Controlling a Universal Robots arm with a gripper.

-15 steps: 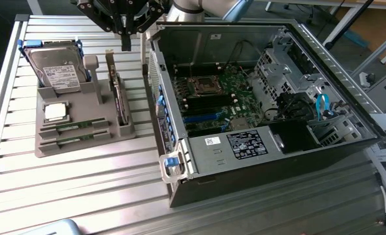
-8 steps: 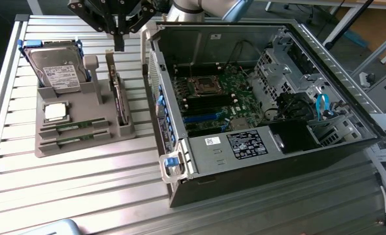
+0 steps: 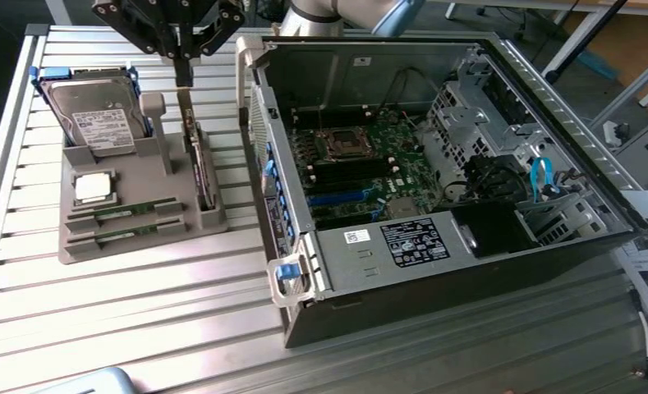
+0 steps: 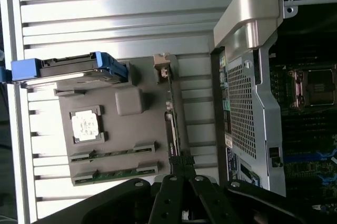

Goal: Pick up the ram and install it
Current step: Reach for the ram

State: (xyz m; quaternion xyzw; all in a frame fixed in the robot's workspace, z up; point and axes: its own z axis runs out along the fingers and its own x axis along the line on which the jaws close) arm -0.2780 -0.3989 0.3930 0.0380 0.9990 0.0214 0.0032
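Note:
Two ram sticks lie flat in slots at the near end of the grey holder tray (image 3: 209, 220): one ram (image 3: 122, 214) and a second ram (image 3: 121, 235) beside it. The wrist view has them as ram (image 4: 113, 154) and ram (image 4: 114, 174). My gripper (image 3: 183, 80) hangs above the tray's far end with its fingers pressed together and nothing visible between them. In the wrist view the gripper (image 4: 181, 162) sits over the edge-on expansion card (image 4: 172, 124), off to the side of both sticks.
The tray also carries a hard drive (image 3: 99, 115), a silver processor chip (image 3: 94, 187) and the upright expansion card (image 3: 199, 160). The open computer case (image 3: 411, 246) lies at the exterior view's right, its motherboard (image 3: 356, 164) exposed. All of it rests on a slatted metal table (image 3: 137, 312).

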